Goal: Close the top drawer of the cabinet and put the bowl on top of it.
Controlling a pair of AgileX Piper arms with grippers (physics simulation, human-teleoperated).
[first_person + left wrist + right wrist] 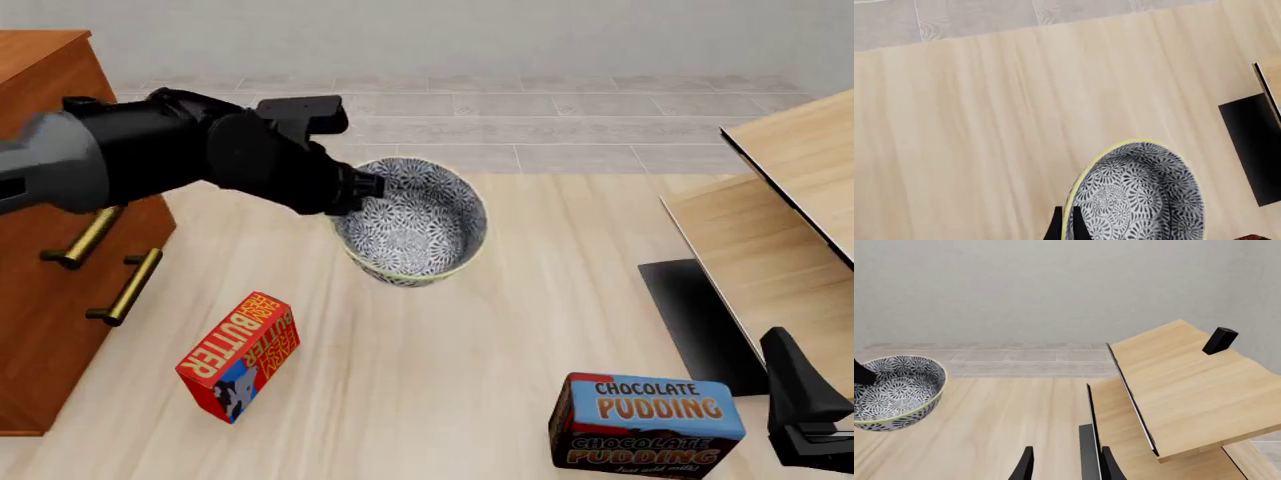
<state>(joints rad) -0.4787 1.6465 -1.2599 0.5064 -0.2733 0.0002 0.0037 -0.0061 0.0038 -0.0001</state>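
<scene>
The blue-and-white patterned bowl hangs tilted above the table's middle. My left gripper is shut on its yellowish rim, one finger inside and one outside. The reddish-brown cabinet stands at the far left, with two brass bar handles showing below my left arm. That arm hides the top drawer, so I cannot tell its state. My right gripper is open and holds nothing, low at the table's near right corner.
A red butter box lies near the cabinet's foot. A blue chocolate pudding box sits at the front right beside my right gripper. Pale light-wood furniture with a dark base panel fills the right side.
</scene>
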